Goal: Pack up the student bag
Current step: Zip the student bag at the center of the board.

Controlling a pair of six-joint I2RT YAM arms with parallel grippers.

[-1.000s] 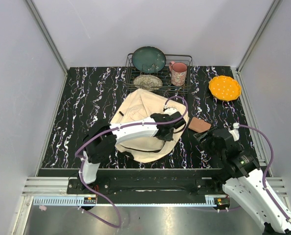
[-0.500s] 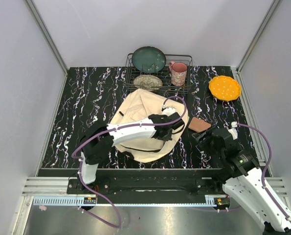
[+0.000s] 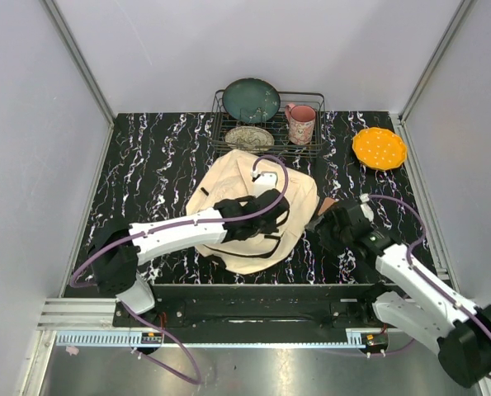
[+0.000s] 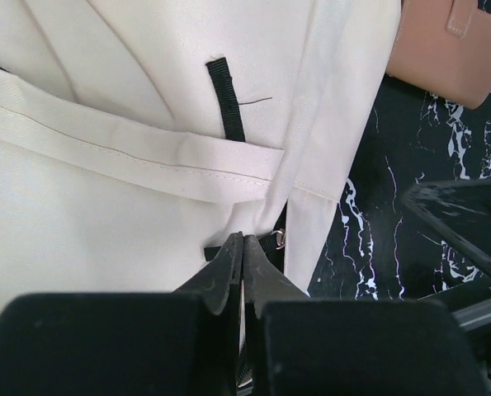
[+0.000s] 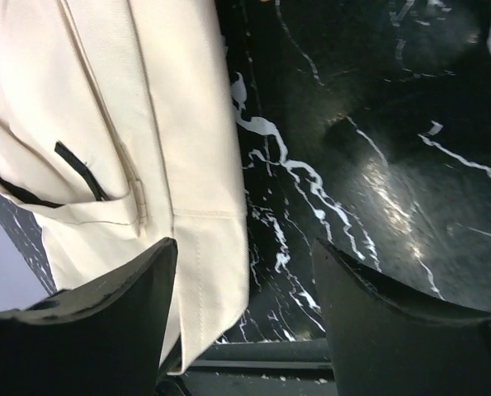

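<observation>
The student bag (image 3: 233, 186) lies flat in the middle of the table, cream canvas with black trim. My left gripper (image 3: 275, 224) hovers over its right part. In the left wrist view the bag (image 4: 129, 165) fills the frame and the left gripper (image 4: 243, 246) is shut, its tips above a black tab with a small metal ring on the bag's edge. My right gripper (image 3: 321, 224) hovers at the bag's right edge. In the right wrist view it stands open (image 5: 243, 247), one finger over the bag (image 5: 129, 124), the other over bare table.
A brown wallet (image 4: 451, 49) lies just right of the bag, mostly hidden under the right arm (image 3: 327, 204). At the back a wire rack (image 3: 311, 148) holds a green plate (image 3: 251, 100), a patterned plate (image 3: 249, 138) and a pink mug (image 3: 301, 124). An orange dish (image 3: 379, 148) sits back right.
The left gripper closed and rose over the bag. The right arm moved left and down, over the brown wallet, to the bag's edge.
</observation>
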